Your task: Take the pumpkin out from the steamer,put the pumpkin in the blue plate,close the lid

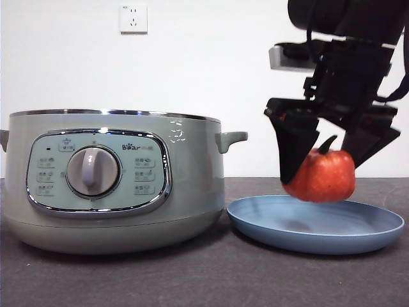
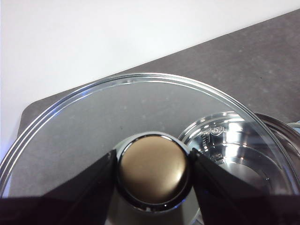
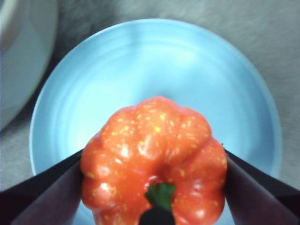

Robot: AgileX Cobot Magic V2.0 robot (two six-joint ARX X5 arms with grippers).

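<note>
The right gripper (image 1: 323,167) is clamped on the pumpkin (image 1: 321,174), one black jaw pressed to each side of the orange-red ribbed body, the curved dark green stem rising between them. It holds the pumpkin over the blue plate (image 1: 358,235), low above the plate's surface (the front view leaves it unclear whether the underside touches). The plate lies on the dark table (image 1: 192,281) just beside the steamer (image 1: 192,192), whose top is uncovered. The left gripper (image 2: 153,169) is closed on the round knob (image 2: 153,168) of the glass lid (image 2: 93,126), holding it up; through the glass, the steamer's shiny inner pot (image 2: 234,145) shows below.
</note>
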